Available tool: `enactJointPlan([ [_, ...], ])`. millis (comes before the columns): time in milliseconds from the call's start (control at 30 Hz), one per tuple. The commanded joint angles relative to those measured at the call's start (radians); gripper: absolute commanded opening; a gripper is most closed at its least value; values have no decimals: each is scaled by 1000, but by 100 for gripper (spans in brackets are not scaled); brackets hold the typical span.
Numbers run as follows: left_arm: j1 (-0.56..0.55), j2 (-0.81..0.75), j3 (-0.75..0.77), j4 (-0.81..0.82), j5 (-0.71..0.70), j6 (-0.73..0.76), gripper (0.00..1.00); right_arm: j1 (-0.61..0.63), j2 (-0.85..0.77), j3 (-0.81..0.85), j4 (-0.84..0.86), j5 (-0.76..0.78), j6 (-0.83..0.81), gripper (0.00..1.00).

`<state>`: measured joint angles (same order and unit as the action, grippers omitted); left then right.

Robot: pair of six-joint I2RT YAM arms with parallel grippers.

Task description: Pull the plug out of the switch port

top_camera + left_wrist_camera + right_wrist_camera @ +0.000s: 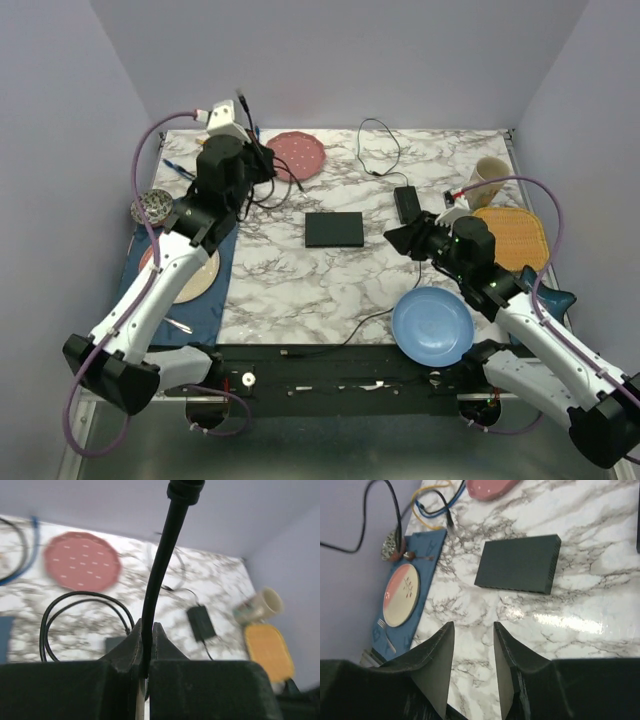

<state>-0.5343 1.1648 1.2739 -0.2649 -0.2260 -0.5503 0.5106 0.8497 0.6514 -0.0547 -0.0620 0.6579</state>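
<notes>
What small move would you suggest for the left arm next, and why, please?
Probably lower the cable to the table and let go: the left gripper is shut on it, held high and well away from the switch, which shows no lead plugged in.

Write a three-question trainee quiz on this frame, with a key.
1. True or false: the right gripper is open and holds nothing.
2. What does the left gripper clamp? A) black cable B) fork C) mug
3. What colour is the plate that lies beside the right arm?

Key: 1 true; 2 A; 3 blue.
</notes>
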Motion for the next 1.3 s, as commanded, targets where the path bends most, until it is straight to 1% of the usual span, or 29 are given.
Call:
enactJointPlan([
  [0,178,142,132,-74,-96,-8,0,5,25,-56,21,-59,22,45],
  [67,281,205,224,-54,-70,-28,0,6,35,-71,35,-62,25,45],
  [133,339,323,290,-36,-26,-51,0,5,58,-75,41,-67,22,44],
  [167,388,369,379,-49,-16,-62,0,5,67,-73,44,-74,19,44],
  [200,408,466,428,-63,-13,-72,10,6,89,-70,44,-78,16,44],
  [233,425,516,474,-79,-18,-101,32,5,98,-65,44,-79,16,44],
  [267,442,565,574,-130,-25,-114,70,5,109,-61,46,-85,13,44],
  [300,463,651,625,-163,-19,-126,82,5,120,-53,46,-90,8,44],
  [333,473,689,672,-193,-12,-134,92,3,138,-47,47,-91,5,44],
  [367,476,722,747,-241,8,-135,99,3,150,-42,46,-96,0,44],
  [433,477,760,771,-254,19,-129,99,5,172,-26,47,-96,-10,43],
  [533,474,698,667,-183,30,-131,99,5,190,-13,73,-90,-32,43],
  [567,473,673,583,-134,31,-132,99,5,201,-12,75,-78,-43,43],
  [633,467,596,504,-109,25,-142,99,5,218,-7,76,-76,-49,43],
  [667,450,570,426,-91,24,-146,99,5,239,-4,79,-79,-52,43],
  [733,421,491,342,-73,27,-151,99,5,262,2,85,-90,-57,43],
  [767,386,466,256,-66,22,-160,99,5,278,11,87,-94,-60,43],
  [833,335,383,156,-37,24,-166,99,3,322,27,84,-96,-54,43],
  [867,311,357,56,-5,27,-168,99,3,336,36,79,-94,-46,43],
  [900,256,311,7,15,30,-168,99,5,359,50,79,-96,-34,43],
  [933,234,293,-39,29,27,-175,99,5,371,56,79,-96,-21,43],
  [967,217,277,-124,47,28,-228,99,5,385,63,79,-94,-5,42],
  [1033,232,262,-201,55,56,-327,99,5,423,88,79,-96,11,41],
  [1067,249,262,-265,88,139,-383,99,3,440,96,78,-98,26,40],
  [1100,263,260,-298,123,178,-399,99,5,451,100,79,-95,32,38],
  [1167,267,247,-370,221,223,-405,99,3,479,116,78,-76,42,33],
  [1200,251,234,-378,234,221,-395,99,5,486,120,76,-67,42,31],
  [1233,217,234,-381,239,214,-381,95,3,499,129,76,-56,42,29],
  [1267,197,236,-374,237,205,-367,85,3,517,136,73,-26,45,22],
])
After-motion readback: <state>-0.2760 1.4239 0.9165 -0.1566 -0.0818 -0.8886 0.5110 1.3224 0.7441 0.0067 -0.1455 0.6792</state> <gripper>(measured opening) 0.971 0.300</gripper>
